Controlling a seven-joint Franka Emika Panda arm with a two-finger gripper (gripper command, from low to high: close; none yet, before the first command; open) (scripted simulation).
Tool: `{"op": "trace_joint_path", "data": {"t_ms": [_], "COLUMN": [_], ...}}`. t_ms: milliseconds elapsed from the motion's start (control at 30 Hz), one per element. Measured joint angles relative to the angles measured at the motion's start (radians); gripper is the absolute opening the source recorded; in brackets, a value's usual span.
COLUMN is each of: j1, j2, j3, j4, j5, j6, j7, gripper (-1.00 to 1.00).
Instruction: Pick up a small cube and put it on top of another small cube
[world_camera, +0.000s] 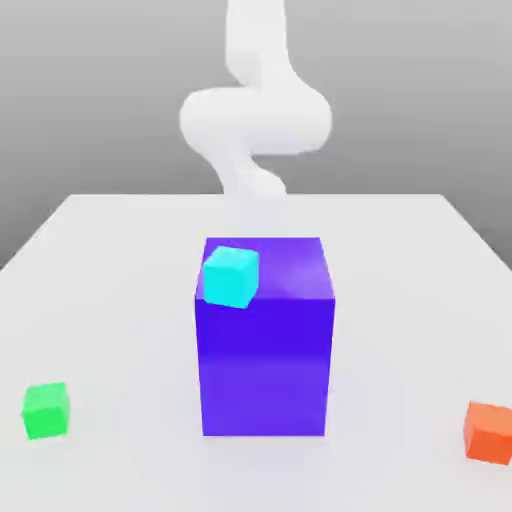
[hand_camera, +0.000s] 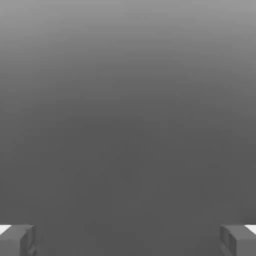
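Note:
The small cubes are in view. In the hand view my gripper (hand_camera: 128, 240) is open: its two grey fingertips (hand_camera: 17, 239) stand far apart with nothing between them, against a plain grey background. In the exterior view the white arm (world_camera: 255, 120) rises behind the table's far edge, beyond a big blue-violet block (world_camera: 265, 340). A cyan cube (world_camera: 231, 276) rests on the block's top, at its front corner on the exterior view's left.
A green cube (world_camera: 46, 410) lies on the white table (world_camera: 120, 300) near the front on the exterior view's left. An orange-red cube (world_camera: 489, 431) lies near the front on the exterior view's right. The tall block stands mid-table.

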Motion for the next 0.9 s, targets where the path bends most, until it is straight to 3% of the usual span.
{"op": "trace_joint_path", "data": {"t_ms": [533,900], "j1": [0.191,0.303], "j2": [0.586,0.986], "j3": [0.05,0.112], "j4": [0.157,0.264], "j5": [0.043,-0.026], "j6": [0.083,0.142], "j7": [-0.344,-0.512], "gripper": [0.0,0.0]}}
